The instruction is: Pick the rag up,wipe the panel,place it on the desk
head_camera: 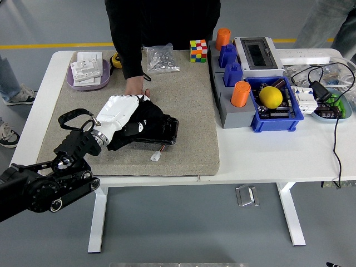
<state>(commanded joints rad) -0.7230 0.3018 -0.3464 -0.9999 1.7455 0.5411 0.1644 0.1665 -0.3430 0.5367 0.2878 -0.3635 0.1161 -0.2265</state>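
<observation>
My left hand (118, 113), white-shelled on a black arm, lies on the black rag (146, 118) with its fingers curled into the cloth. The rag is bunched on top of a flat black panel (167, 133) that rests on the beige mat (189, 94). The panel's right end shows bare beyond the rag. A small white connector (155, 157) on thin wires lies just in front of the panel. A person's hand (137, 87) rests on the mat right behind my hand, close to the rag's far edge.
The person in black stands at the far side. A purple tray (106, 69), a bag of screws (161, 58) and a colour cube (198, 50) lie along the back. To the right are a grey block with orange cylinders (241, 94), a blue bin (278, 115) holding a yellow ball (271, 97), and cables (334, 111).
</observation>
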